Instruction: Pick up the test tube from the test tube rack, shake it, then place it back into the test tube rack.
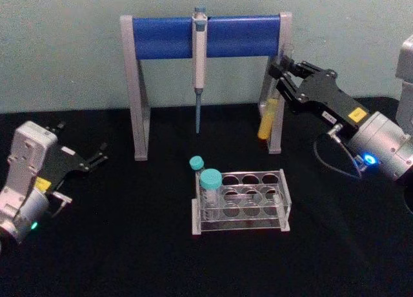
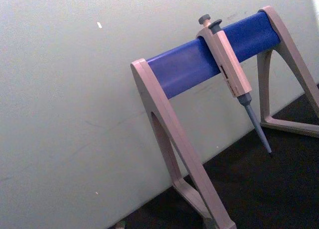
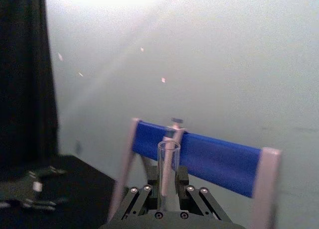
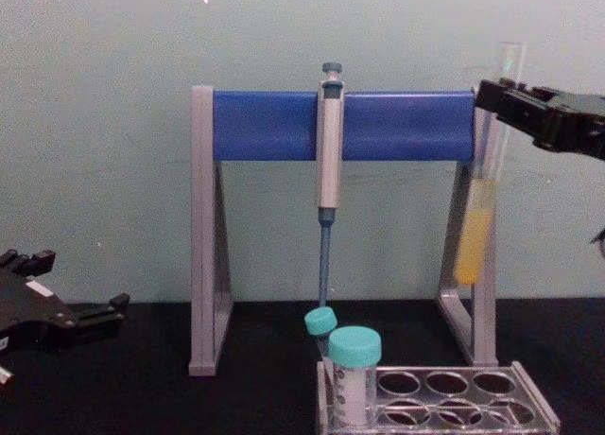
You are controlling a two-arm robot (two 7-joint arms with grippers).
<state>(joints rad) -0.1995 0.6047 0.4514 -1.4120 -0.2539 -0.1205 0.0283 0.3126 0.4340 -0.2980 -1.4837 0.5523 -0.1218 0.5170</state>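
The test tube (image 1: 270, 119) is a slim clear glass tube with yellow liquid in its lower part. It hangs in the air in front of the right leg of the pipette stand, well above the table. My right gripper (image 1: 284, 74) is shut on its upper part, with the open rim sticking out above the fingers (image 4: 496, 99). The right wrist view shows the test tube (image 3: 168, 174) upright between the fingers. The test tube rack (image 1: 284, 206), low and clear, stands on the black table at centre front. My left gripper (image 1: 82, 141) rests open at the far left, holding nothing.
A grey-and-blue pipette stand (image 1: 168, 37) spans the back, with a pipette (image 1: 199, 58) hanging at its middle. Two teal-capped vials (image 1: 210, 181) stand at the rack's left end. A pale wall rises right behind the stand.
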